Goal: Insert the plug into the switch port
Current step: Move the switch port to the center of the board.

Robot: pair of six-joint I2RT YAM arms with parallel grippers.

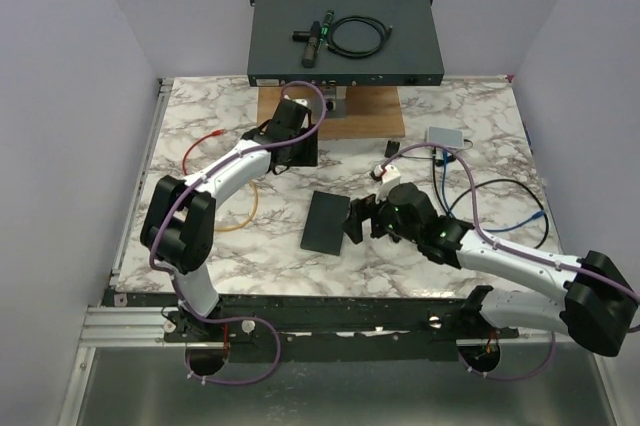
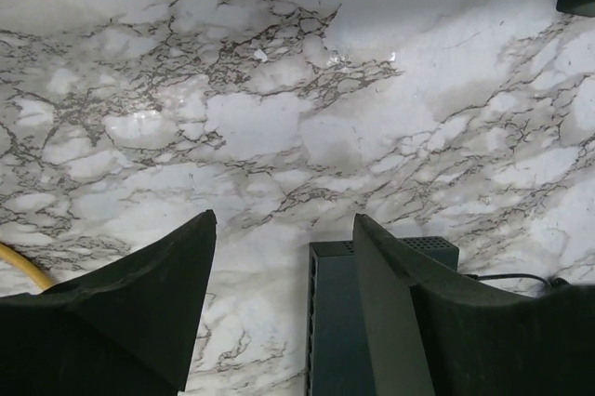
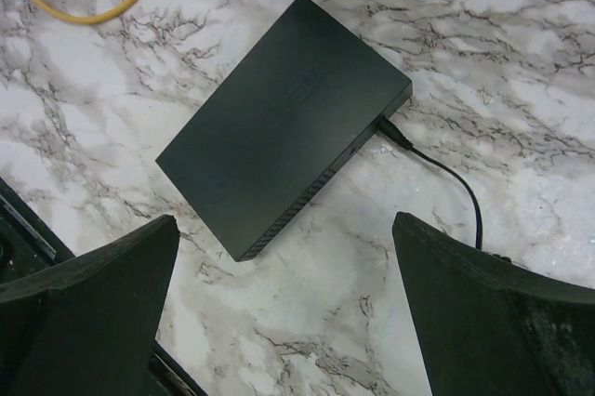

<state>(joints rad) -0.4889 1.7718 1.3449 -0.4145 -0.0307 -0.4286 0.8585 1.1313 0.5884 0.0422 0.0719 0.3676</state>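
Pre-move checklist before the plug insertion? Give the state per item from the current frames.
1. Plug in hand: not ok. The left gripper and right gripper are both open, with nothing between the fingers.
2. Right gripper's view: ok. The flat black box lies flat ahead and uncovered.
3. Port located: cannot tell. No port face is clear in any view.
4. Box side free: not ok. A black cable is plugged in at its corner.
5. Plug found: cannot tell. The yellow cable lies loose and ungripped, and its end is too small to read.
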